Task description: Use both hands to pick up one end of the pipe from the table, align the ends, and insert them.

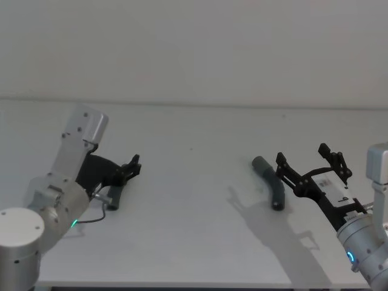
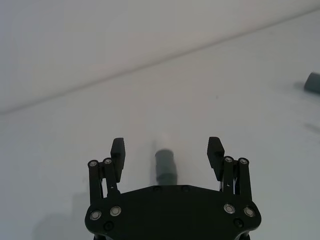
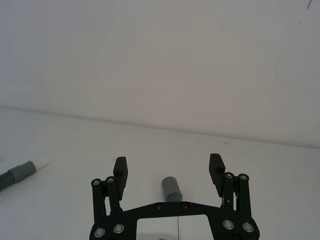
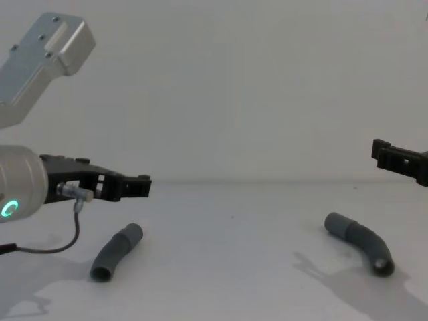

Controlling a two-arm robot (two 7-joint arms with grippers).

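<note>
Pipe in two pieces, laid well apart on counter. Left piece seen below left end effector, right piece below right end effector. Each cuff centred between wide-spread jaws, long axis along reach, untouched. Straight descent judged sufficient.

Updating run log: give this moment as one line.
left gripper open above left pipe piece | right gripper open above right pipe piece | both lying on table
</note>
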